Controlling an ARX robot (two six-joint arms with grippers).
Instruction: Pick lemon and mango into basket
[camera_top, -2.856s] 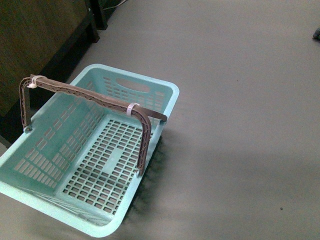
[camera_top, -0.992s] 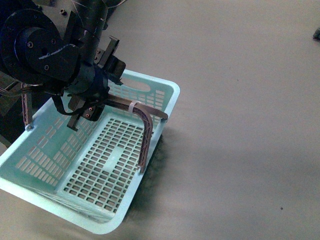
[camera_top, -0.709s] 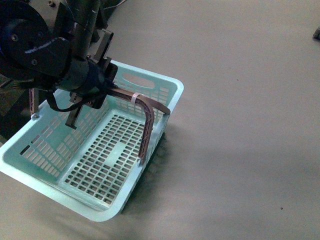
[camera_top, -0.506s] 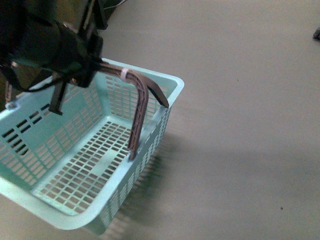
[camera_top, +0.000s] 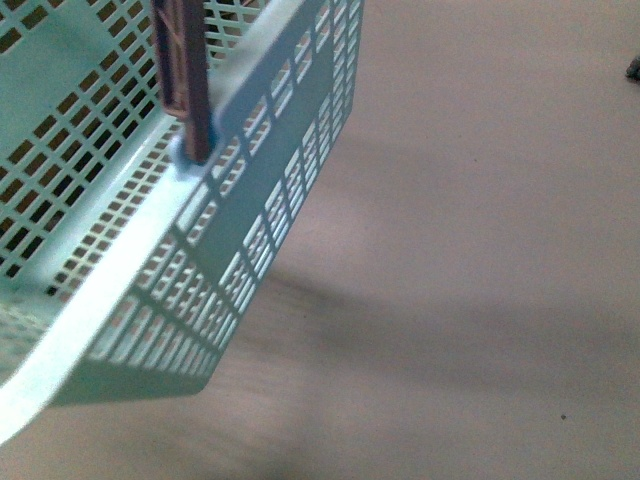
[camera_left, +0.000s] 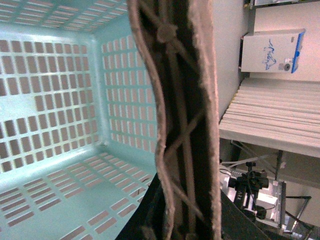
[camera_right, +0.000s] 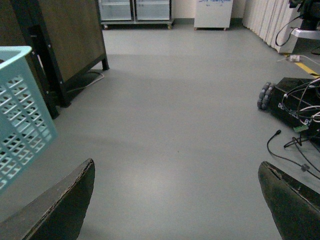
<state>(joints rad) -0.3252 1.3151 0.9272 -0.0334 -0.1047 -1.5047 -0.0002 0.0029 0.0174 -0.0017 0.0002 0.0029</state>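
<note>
The aqua basket (camera_top: 250, 200) hangs lifted close to the front camera, filling its upper left, with a brown handle (camera_top: 185, 70) standing upright from its rim. In the left wrist view my left gripper (camera_left: 185, 227) is shut on the brown handle (camera_left: 185, 100), with the basket's empty slotted floor (camera_left: 50, 100) below. The basket's corner also shows in the right wrist view (camera_right: 20, 115). My right gripper (camera_right: 175, 200) is open and empty above the grey floor. The lemon and the mango are out of view.
A dark wooden cabinet on black legs (camera_right: 60, 45) stands beside the basket. A black wheeled base with cables (camera_right: 295, 105) lies on the floor at the other side. White cabinets (camera_right: 135, 10) line the far wall. Grey floor (camera_top: 480, 250) lies beyond the basket.
My left arm came down onto the handle, closed on it and lifted the basket off the floor, up and toward the front camera. The arm has left the front view.
</note>
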